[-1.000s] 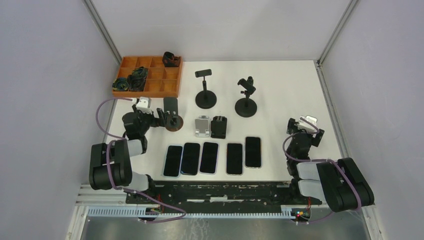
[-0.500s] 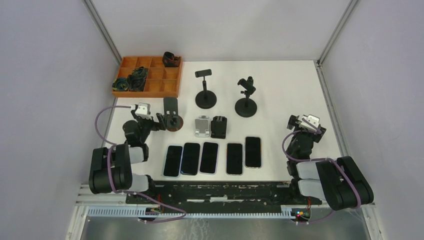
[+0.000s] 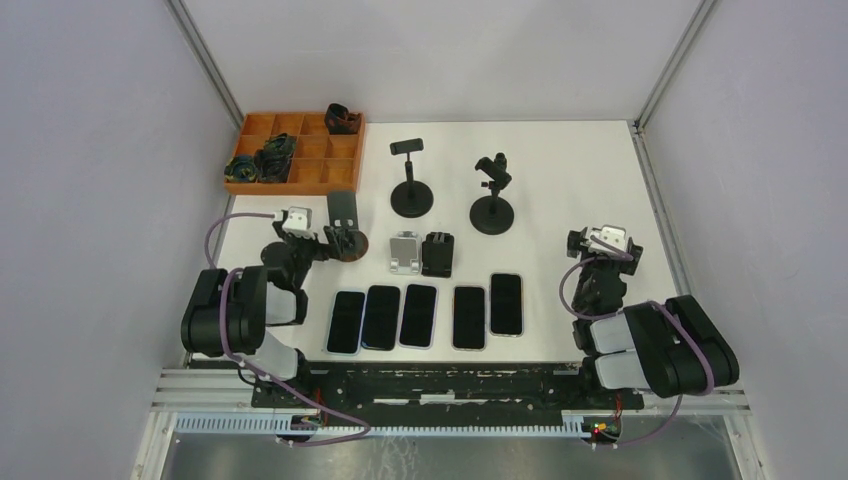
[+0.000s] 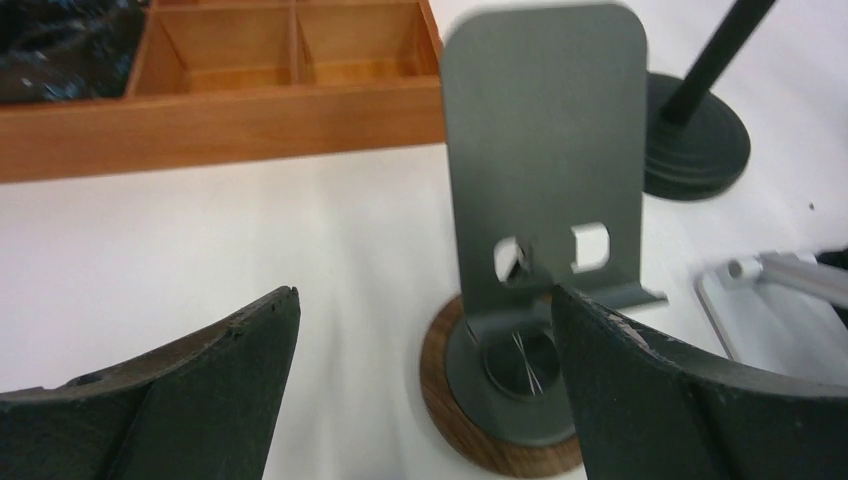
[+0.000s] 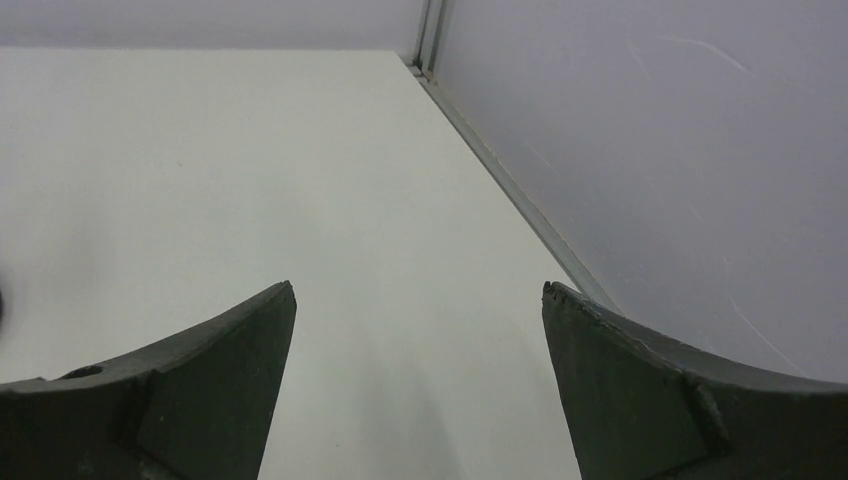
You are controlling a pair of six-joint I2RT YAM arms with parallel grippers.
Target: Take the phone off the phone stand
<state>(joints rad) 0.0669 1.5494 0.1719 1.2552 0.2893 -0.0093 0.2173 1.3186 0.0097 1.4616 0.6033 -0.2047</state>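
Note:
Several black phones (image 3: pixel 418 315) lie flat in a row on the white table, none resting on a stand. A grey phone stand (image 3: pixel 343 212) on a round wooden base is upright and bare; in the left wrist view its plate (image 4: pixel 545 150) fills the middle. My left gripper (image 3: pixel 325 243) is open just left of that stand's base. In the wrist view the left gripper (image 4: pixel 422 292) has its right finger overlapping the base. My right gripper (image 3: pixel 603 250) is open at the right side of the table. The right gripper (image 5: pixel 418 288) has only bare table between its fingers.
A silver stand (image 3: pixel 403 250) and a black stand (image 3: pixel 437 253) sit behind the phone row. Two black pole stands (image 3: pixel 410 185) (image 3: pixel 492 195) are farther back. An orange compartment tray (image 3: pixel 300 175) holding dark items is at the back left. Enclosure walls border both sides.
The left gripper has shifted very slightly right, closer to the grey stand. The right gripper has moved slightly left. Both stayed open.

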